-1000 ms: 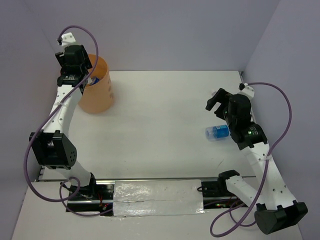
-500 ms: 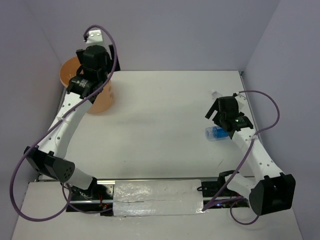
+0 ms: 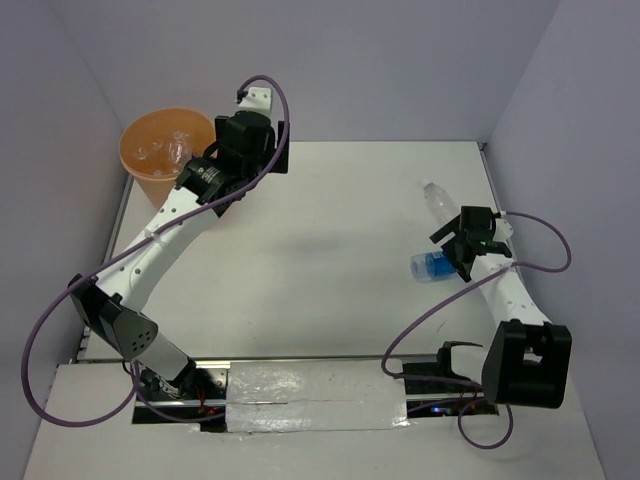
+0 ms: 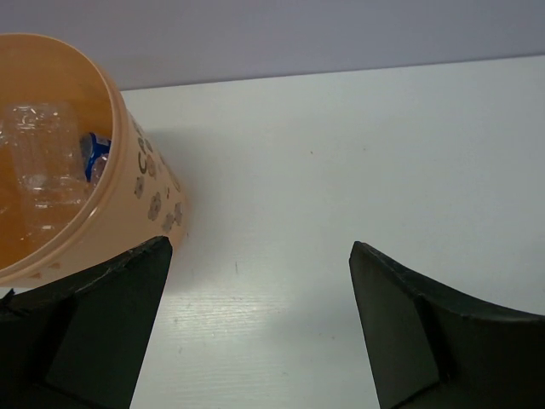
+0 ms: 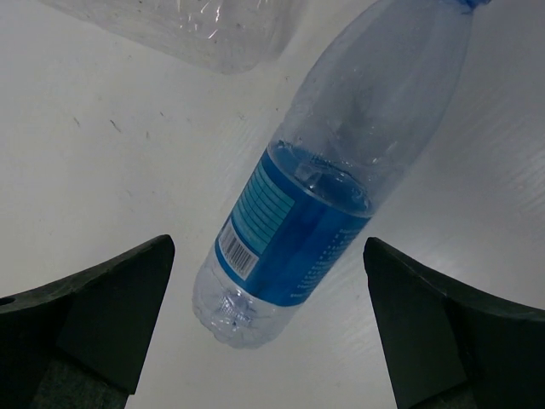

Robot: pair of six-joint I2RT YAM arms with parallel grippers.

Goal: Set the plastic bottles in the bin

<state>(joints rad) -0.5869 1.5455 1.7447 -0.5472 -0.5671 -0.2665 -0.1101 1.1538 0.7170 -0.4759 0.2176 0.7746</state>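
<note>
A white bench (image 3: 330, 250) sits boxed in by plain lilac-grey walls. The left fingers (image 4: 94, 332) stand wide apart with nothing between them, over bare bench just to the right of the bin (image 4: 140, 192). That orange bin stands upright at the far left corner, and inside it lie crinkled clear bottles (image 4: 38, 162), one showing a blue label (image 4: 94, 152). The left arm (image 3: 160, 235) bends up from its base, and its wrist passes just beside the bin's rim. Over on the right side, the right fingers (image 5: 94, 315) are also spread apart and hold nothing. The blue-labelled bottle (image 5: 306, 213) lies on its side on the bench below the gap between them, base towards the left and blue cap pointing right. A second clear bottle (image 5: 196, 25) lies on the bench just beyond it, the two close but not touching. The right arm (image 3: 510, 300) reaches forward along the bench's right edge.
</note>
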